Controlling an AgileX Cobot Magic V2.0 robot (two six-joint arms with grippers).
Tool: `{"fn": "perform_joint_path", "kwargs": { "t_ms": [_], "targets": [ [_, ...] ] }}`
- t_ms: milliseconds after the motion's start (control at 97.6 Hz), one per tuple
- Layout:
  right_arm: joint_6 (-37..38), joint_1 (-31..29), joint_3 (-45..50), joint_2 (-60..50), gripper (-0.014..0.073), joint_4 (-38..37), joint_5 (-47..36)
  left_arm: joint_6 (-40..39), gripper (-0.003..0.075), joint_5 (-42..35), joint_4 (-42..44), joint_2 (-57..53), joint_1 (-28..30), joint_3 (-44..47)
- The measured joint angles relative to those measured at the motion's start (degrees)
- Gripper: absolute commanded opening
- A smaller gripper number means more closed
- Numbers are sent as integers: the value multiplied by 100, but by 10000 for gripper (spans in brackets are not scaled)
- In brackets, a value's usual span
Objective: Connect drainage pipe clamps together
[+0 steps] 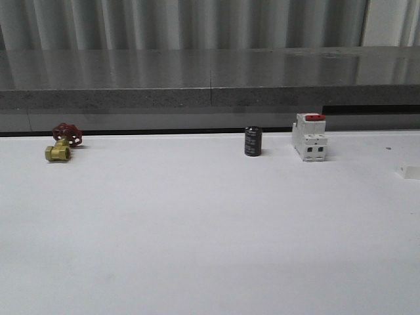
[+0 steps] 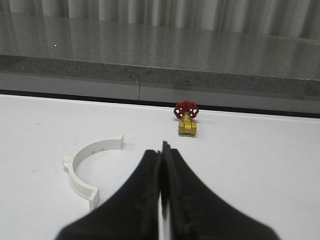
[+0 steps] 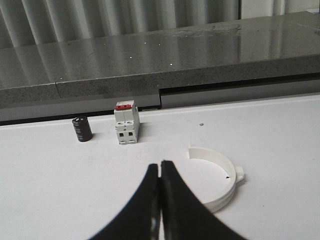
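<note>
Clamp halves lie apart on the white bench (image 1: 197, 230), one near each claw. In the left wrist view, the left claw (image 2: 161, 155) has its two dark fingers pressed together with nothing between them. The left clamp half (image 2: 85, 170), a white curved band with a small side lug and flat end tabs, lies flat on the bench just beside this claw, off to the side of the fingertips and not touching them. Well beyond the claw, near the bench's far edge, stands a brass valve (image 2: 187, 119) with a red handwheel.

In the right wrist view, the right claw (image 3: 160, 167) is likewise closed, fingers meeting along a thin seam, holding nothing. The right clamp half (image 3: 220, 175) lies flat just beside it on the other side, its open side turned toward the claw and its lug facing away. Farther out past the fingertips stand a white switch (image 3: 126, 123) with a red top and, next to it, a small black cylinder (image 3: 82, 129), both upright near the grey ledge (image 3: 175, 55).

From the front, the valve, cylinder and switch sit in a row along the far edge of the bench.
</note>
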Motion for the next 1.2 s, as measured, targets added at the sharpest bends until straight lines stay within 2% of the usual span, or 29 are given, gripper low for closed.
{"fn": "perform_joint_path", "kwargs": {
  "t_ms": [451,646,851,1035,1199],
  "targets": [
    [0,0,0,0,-67,0,0,-11,-21,-91,0,0,0,0],
    [0,2,0,0,-67,0,0,-11,-21,-62,-276,12,0,-113],
    [0,2,0,0,-67,0,0,-11,-21,748,-450,728,0,-1192],
    [0,2,0,0,-67,0,0,-11,-21,1926,-351,1969,0,-2381],
    [0,2,0,0,-67,0,0,-11,-20,2573,-187,3012,0,-3126]
  ]
}}
